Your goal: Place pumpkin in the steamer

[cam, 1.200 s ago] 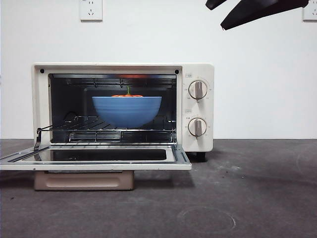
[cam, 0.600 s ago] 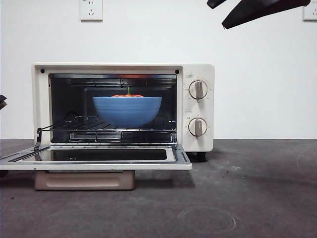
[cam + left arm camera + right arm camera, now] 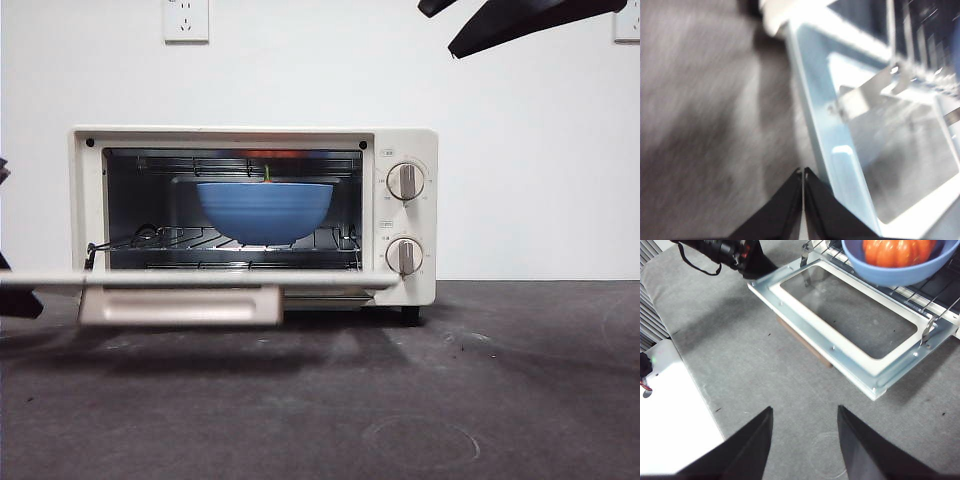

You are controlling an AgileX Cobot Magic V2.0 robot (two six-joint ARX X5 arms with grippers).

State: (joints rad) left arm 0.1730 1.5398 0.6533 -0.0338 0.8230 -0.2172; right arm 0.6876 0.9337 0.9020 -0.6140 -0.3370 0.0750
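The left hand (image 3: 803,172) is pinched closed with nothing between its jaws, its tips just beside the outer edge of the steamer's (image 3: 405,215) door (image 3: 840,335), low at that door's far end from the knobs. The right hand (image 3: 805,415) hangs high above the worktop (image 3: 480,380), jaws part open and holding nothing (in the front view only dark tips at the top corner). The pumpkin (image 3: 897,251) sits in the blue bowl (image 3: 265,210) on the wire rack (image 3: 190,240) inside the steamer. Bare worktop lies open in front of the door.
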